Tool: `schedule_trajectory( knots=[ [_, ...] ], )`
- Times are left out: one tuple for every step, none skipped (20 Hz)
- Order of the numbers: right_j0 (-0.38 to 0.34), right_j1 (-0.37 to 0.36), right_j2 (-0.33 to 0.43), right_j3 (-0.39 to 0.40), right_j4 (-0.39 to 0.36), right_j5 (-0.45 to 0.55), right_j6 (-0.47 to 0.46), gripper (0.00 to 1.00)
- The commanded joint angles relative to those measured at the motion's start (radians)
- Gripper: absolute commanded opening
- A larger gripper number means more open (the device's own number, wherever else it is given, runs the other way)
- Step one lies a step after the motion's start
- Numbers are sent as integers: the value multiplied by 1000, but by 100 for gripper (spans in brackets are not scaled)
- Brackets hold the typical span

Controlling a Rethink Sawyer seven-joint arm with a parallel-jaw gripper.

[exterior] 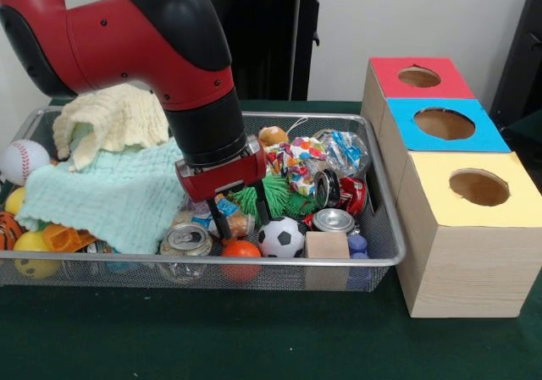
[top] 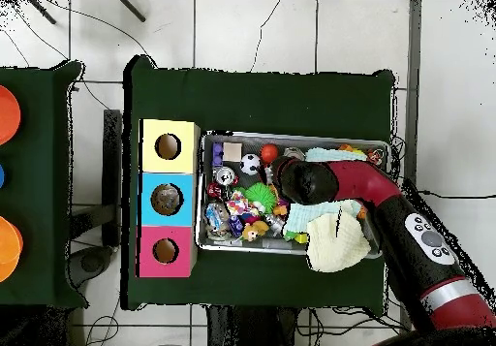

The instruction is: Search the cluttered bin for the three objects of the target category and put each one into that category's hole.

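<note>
Down in the wire-mesh bin [exterior: 385, 253], gripper [exterior: 241, 225] spread — just behind a round orange ball [exterior: 241, 250].

The front view looks low and close across the near edge of the green-covered table [exterior: 254, 338], facing the silver wire-mesh bin [exterior: 385, 228] with the three wooden boxes [exterior: 461, 253] at its right. The overhead view looks straight down from far above, taking in the whole table [top: 262, 95], bin [top: 291, 137] and boxes [top: 167, 199], now at the left
</note>
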Motion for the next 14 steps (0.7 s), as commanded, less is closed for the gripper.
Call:
schedule_trajectory(
  knots=[
    [30,58,-27,13,-78,60,-206,100],
    [34,52,-33,14,-84,59,-201,100],
    [38,50,-39,13,-92,53,-197,100],
    [40,53,-42,10,-97,52,-200,100],
    [39,58,-42,9,-97,59,-210,100],
    [35,55,-38,17,-94,65,-217,100],
    [31,52,-34,25,-91,70,-225,100],
    [22,48,-21,39,-82,83,-246,100],
    [9,50,0,48,-68,106,-281,100],
    [-3,50,21,56,-56,128,-318,100],
    [-12,52,37,59,-43,152,-348,100],
    [-18,51,49,61,-34,174,-372,100],
    [-23,48,56,65,-29,187,-386,100],
    [-25,43,57,68,-27,197,-390,100]
  ],
)
